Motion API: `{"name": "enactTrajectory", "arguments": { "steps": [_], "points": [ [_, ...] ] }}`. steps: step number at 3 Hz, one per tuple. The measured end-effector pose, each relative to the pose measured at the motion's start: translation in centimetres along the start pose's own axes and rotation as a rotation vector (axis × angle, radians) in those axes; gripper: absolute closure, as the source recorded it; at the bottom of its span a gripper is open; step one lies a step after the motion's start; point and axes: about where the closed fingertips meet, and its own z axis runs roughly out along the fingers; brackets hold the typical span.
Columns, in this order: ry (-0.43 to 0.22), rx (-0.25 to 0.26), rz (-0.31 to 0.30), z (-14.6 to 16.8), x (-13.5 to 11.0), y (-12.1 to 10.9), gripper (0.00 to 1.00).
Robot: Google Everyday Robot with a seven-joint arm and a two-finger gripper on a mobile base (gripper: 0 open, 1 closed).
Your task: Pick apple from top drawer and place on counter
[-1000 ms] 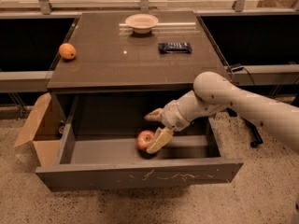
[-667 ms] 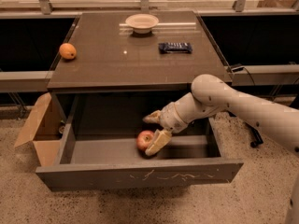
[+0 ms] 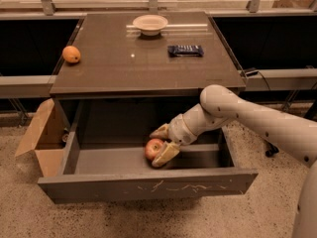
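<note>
The red apple (image 3: 153,148) lies on the floor of the open top drawer (image 3: 148,185), near its middle. My gripper (image 3: 161,144) reaches down into the drawer from the right. One pale finger is above and behind the apple, the other in front of it at its right. The fingers are closing around the apple, which still rests on the drawer floor. The dark brown counter (image 3: 119,66) is the cabinet top right above the drawer.
On the counter are a small orange fruit (image 3: 71,54) at the left edge, a white bowl (image 3: 150,24) at the back and a dark flat packet (image 3: 185,50) at the right. An open cardboard box (image 3: 40,138) stands on the floor left of the drawer.
The upper finger has come down towards the apple, so the gap between the fingers is narrower. The arm has shifted slightly left. The apple has stayed in place.
</note>
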Motion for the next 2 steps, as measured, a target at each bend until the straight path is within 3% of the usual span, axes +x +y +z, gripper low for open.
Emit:
{"name": "enactTrajectory", "arguments": {
  "steps": [1, 2],
  "points": [
    [-0.002, 0.031, -0.015, -1.0, 0.2, 0.1, 0.67],
    [-0.015, 0.057, -0.039, -2.4, -0.2, 0.3, 0.89]
  ]
}}
